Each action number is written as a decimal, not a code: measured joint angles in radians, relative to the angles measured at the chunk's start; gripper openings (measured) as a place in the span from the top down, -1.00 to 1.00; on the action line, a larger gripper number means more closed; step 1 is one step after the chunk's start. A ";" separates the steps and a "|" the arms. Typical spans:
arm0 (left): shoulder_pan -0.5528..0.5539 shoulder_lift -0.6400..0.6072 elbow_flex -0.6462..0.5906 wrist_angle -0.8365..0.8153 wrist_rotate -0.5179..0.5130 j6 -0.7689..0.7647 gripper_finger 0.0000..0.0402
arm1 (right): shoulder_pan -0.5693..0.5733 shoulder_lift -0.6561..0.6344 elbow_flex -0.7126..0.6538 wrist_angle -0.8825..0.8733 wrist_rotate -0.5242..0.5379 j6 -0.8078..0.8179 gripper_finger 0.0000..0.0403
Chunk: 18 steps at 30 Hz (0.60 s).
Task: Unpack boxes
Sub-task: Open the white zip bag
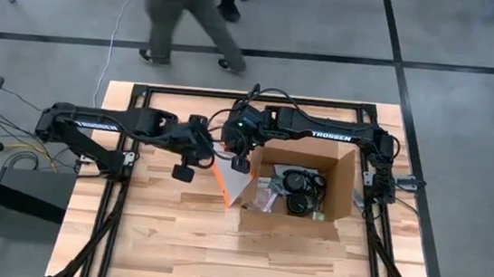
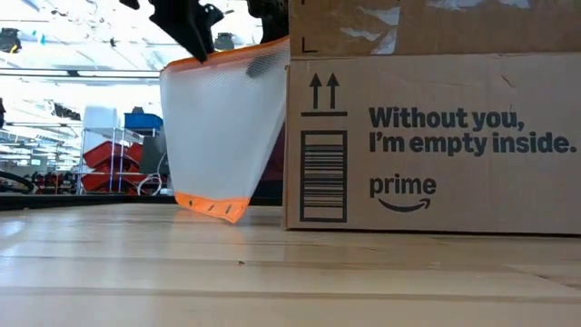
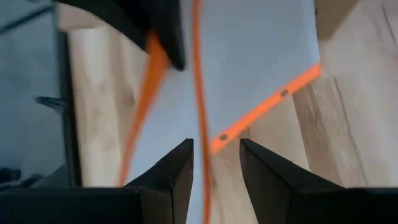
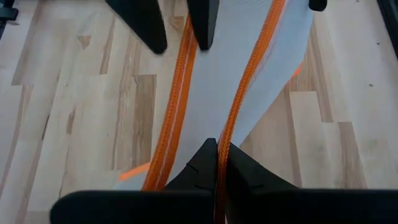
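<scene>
We see the box [image 1: 301, 194] standing open on the table [image 1: 173, 241], toward its right edge and nearer the far edge than the near one. Both claws hang just beside its left wall, over the pouch [image 1: 233, 184] that stands there. Inside the box lie black headphones [image 1: 300, 185] and some smaller packed items we cannot make out. The right claw [image 4: 217, 158] is pressed together, pinching the pouch's orange top edge. The left claw [image 3: 214, 163] is spread a little, with that orange edge running between its fingers [image 3: 177, 168], apparently untouched. The pouch hangs upright, its lower corner meeting the table.
</scene>
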 joint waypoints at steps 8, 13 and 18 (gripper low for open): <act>-0.036 0.039 0.000 -0.026 0.066 -0.047 0.94 | 0.000 0.000 0.000 -0.001 0.000 0.002 1.00; -0.092 -0.015 0.000 -0.082 0.067 -0.108 1.00 | -0.010 0.000 0.000 -0.001 -0.002 0.005 1.00; -0.161 -0.103 0.000 -0.091 0.074 -0.177 1.00 | -0.040 0.000 0.000 -0.014 -0.002 0.008 1.00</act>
